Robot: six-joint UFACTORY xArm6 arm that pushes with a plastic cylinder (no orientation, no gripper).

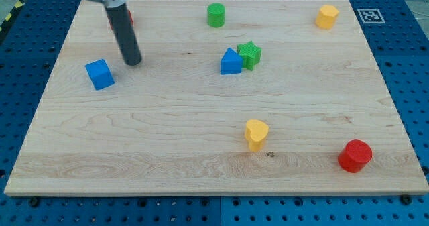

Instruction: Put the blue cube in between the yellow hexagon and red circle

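My tip point(133, 62), the lower end of the straight dark rod, rests on the pale wooden board point(167, 152) near the view's upper left; it is a bare rod end with nothing to spread or pinch, and it touches no block. The blue cube point(99, 74) lies just to the view's left of my tip and slightly lower, apart from it. The yellow hexagon block point(327, 16) sits at the view's top right, and the red cylinder, the red circle point(354, 155), stands near the bottom right, well apart from the cube. A small red block point(129, 17) peeks from behind the rod, its shape hidden. A green cylinder point(216, 15) stands at top centre. A blue house-shaped block point(230, 62) touches a green star point(250, 53) near the middle. A yellow heart point(256, 133) lies lower centre
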